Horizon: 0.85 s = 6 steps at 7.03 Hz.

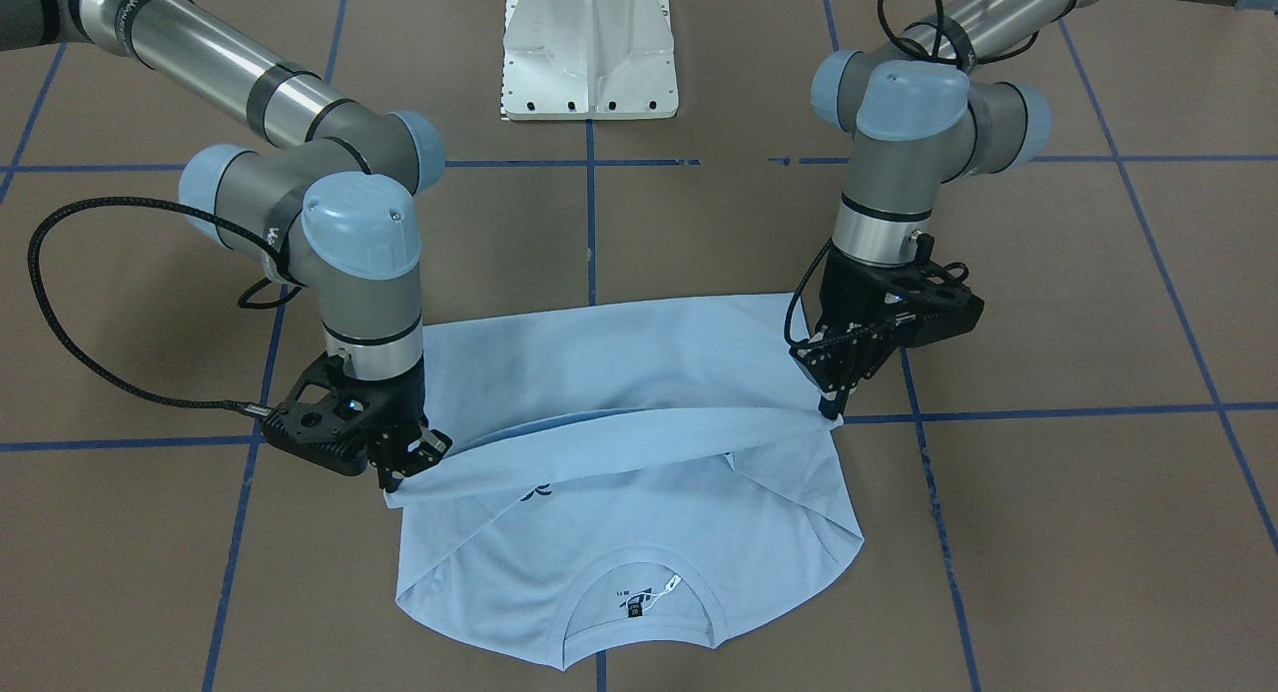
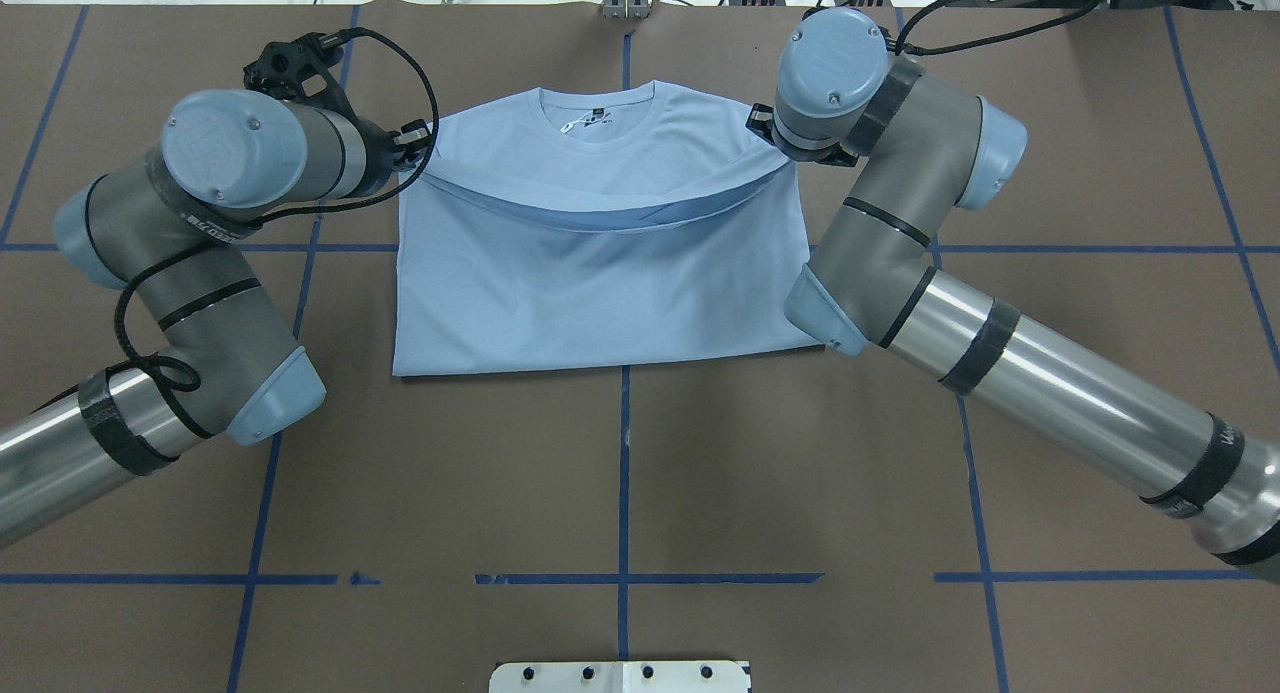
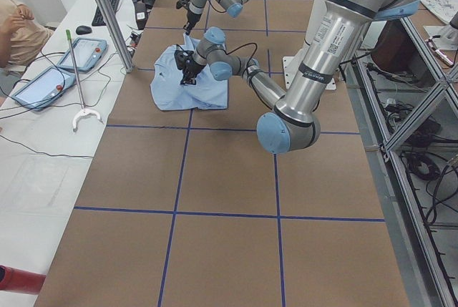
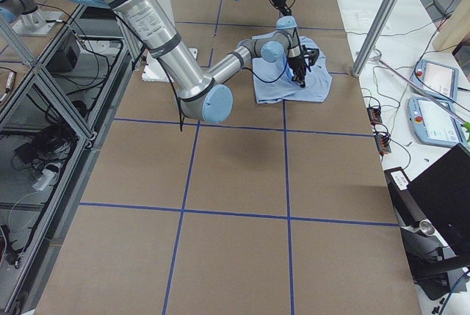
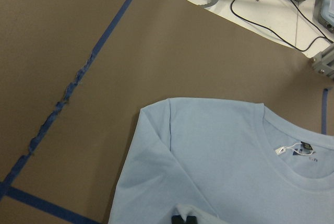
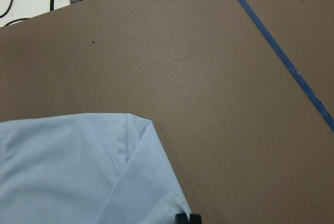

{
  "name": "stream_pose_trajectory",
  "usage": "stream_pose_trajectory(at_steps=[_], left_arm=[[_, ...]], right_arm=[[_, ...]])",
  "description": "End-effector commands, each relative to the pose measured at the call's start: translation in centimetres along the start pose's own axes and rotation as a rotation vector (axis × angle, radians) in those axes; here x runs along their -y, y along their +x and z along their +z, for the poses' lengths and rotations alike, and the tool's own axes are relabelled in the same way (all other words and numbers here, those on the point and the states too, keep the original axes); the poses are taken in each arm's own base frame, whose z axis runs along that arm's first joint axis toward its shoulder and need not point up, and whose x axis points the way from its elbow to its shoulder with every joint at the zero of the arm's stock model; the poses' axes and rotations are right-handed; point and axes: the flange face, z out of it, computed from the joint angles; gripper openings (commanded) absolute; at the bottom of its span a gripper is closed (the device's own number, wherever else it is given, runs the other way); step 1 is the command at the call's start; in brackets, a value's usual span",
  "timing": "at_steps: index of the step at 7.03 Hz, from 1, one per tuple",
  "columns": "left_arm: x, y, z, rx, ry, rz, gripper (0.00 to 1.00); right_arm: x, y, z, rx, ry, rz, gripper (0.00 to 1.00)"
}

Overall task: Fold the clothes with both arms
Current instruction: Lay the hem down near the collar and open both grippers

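Light blue cloth lies on the far middle of the brown paper-covered table. It is a short-sleeved light blue T-shirt with its round collar pointing away from the robot. The lower half is doubled over, so the hem stands as a raised, sagging band across the chest. Take the overhead view as the dial, with the robot at six o'clock: the hem's long axis runs from nine to three, and the collar lies at twelve o'clock from it. The black left fingers, on the grey metal left arm with light blue joint caps, are clenched on the hem's nine o'clock corner. The black right fingers, on the matching right arm, are clenched on its three o'clock corner. Each wrist view shows the fingertips pressed together with cloth caught between them. In the overhead view the two corners look about level, so neither arm is clearly nearer the collar, while the middle of the band droops toward six o'clock. By my reading, the bottom-to-top fold is partly made. The coming move depends on both corners going toward twelve o'clock together, with the hem kept square to the shoulders, before it is set down near the collar. If one side leads, the edge would likely land skewed.
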Motion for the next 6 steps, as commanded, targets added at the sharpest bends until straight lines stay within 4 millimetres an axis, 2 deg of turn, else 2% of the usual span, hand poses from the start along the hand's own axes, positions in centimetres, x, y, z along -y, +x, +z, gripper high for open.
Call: stream_pose_trajectory(at_steps=[1, 2, 6], left_arm=[[1.4, -1.6, 4.0, -0.025, 0.062, -0.008, 0.0], [2.0, -1.5, 4.1, -0.024, 0.08, -0.011, 0.0], [2.2, -2.7, 7.3, -0.024, 0.084, -0.013, 0.0]], right_arm=[[1.1, -0.8, 2.4, -0.003, 0.006, 0.007, 0.0], [1.5, -1.1, 2.5, -0.007, 0.009, 0.011, 0.0], [2.0, -2.1, 3.4, -0.028, 0.009, 0.015, 0.0]])
